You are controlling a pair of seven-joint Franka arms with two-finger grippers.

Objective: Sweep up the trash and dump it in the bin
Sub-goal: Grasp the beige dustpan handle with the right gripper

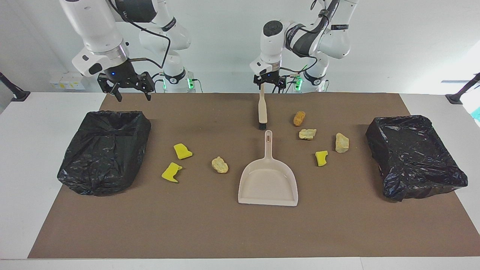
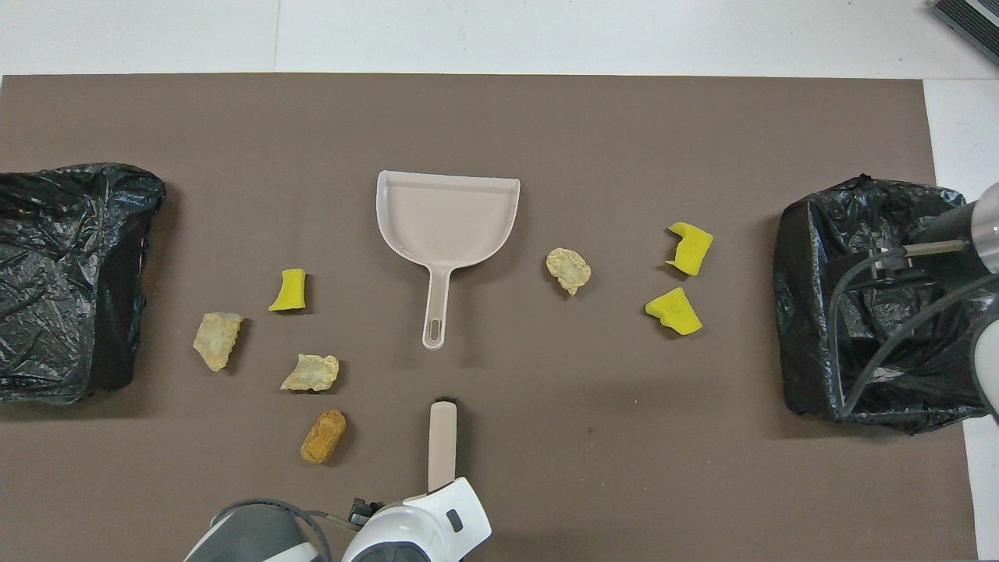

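Yellow foam and crusty tan lumps make up the trash, seven scraps strewn on the bench's brown mat to either side of the dustpan. They look light and loose, likely to skid or roll under bristles, so sweeping beats pinching. The brush is stiff plastic; its thin handle end, nearest the robots, is the place to grasp. The left hand hangs released over that end, touching or not I cannot tell. The right hand waits released above the nearby bin.
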